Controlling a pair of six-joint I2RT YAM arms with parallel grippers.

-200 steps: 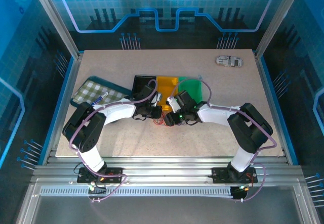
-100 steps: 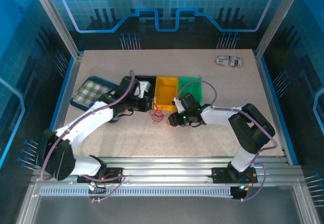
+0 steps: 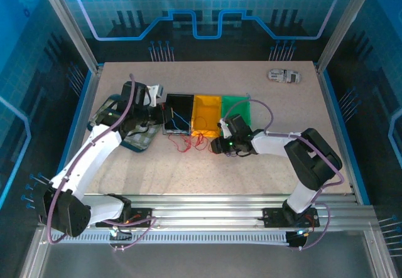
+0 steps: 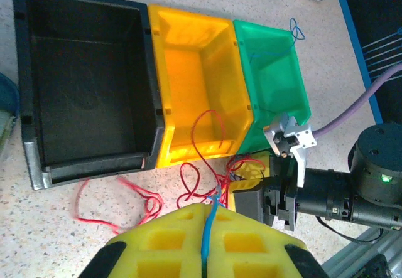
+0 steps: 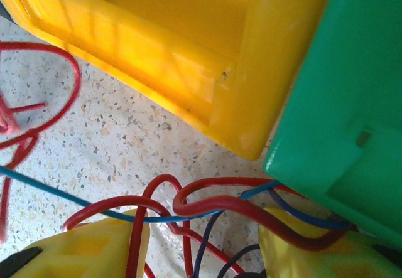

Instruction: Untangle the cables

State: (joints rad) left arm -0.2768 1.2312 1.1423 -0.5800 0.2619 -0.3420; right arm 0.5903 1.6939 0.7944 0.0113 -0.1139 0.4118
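Main worry imo is the whole knot just getting dragged along instead of opening up. The left gripper (image 4: pixel 206 210) has its yellow pads closed tight on the blue wire (image 4: pixel 211 224), and that wire runs straight down into the cables (image 4: pixel 204 181). They sit on the table right in front of the yellow bin (image 4: pixel 188 154) and green bin (image 4: pixel 276 118). The right gripper (image 5: pixel 204 240) is down at the clump, but its jaws stand apart. Red, blue and dark strands run loose through the gap, and one red wire (image 5: pixel 251 212) loops over the right-hand finger, so nothing is really pinned there. If the left side pulls, I'd guess the bundle slides out or cinches tighter. A red loop also lies up against the yellow bin's front wall, so it could snag on that rim and tug the bin
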